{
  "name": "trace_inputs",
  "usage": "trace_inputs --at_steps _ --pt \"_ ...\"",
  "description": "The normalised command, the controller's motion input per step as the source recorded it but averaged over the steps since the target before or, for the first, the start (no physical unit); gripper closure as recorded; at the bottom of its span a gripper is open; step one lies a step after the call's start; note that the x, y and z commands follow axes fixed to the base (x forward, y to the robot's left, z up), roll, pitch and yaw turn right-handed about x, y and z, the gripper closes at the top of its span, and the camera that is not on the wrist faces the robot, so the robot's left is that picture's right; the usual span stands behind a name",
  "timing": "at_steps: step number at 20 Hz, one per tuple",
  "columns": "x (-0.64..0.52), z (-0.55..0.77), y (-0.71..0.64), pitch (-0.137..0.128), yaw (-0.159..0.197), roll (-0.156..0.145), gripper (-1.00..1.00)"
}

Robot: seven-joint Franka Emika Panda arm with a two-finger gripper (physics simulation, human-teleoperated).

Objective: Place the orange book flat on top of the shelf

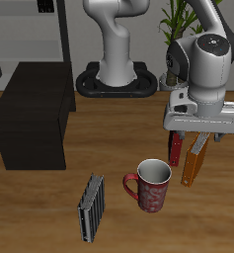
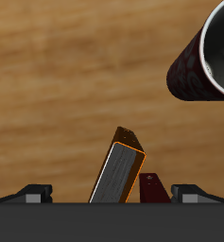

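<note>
I have the gripper (image 1: 196, 139) hanging over the tabletop, directly above the orange book (image 1: 193, 164), which stands upright on the wood, turned at an angle, with its upper end below the two fingers. In the wrist view the orange book (image 2: 120, 170) shows its pale page edge and is turned at a slant; the finger tips sit well apart on either side of it, so the pincer is wide and I see no contact with the covers. Just beside it, touching or nearly so, stands the dark red book (image 1: 175, 149), mostly hidden behind the hand. The red mug (image 1: 150, 185) sits close by, nearer the table's front edge, its handle turned away from the books. The grey striped book (image 1: 91, 208) stands farther along the front edge, well apart. The shelf (image 1: 35, 117) is a low black box toward the opposite side edge of the tabletop, its flat top bare. I can read no label or writing on any cover.
</note>
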Motion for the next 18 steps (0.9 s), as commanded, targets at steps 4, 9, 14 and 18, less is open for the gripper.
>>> trace_inputs --at_steps 4,9,14,18 --pt "-0.03 -0.12 0.02 -0.03 -0.018 -0.006 -1.0" --pt "-0.01 -0.19 0.08 -0.028 -0.01 0.001 -1.0" --pt "0.0 -0.32 0.08 0.044 -0.01 0.013 -1.0" --pt "0.04 -0.3 0.05 0.062 -0.008 0.021 -1.0"
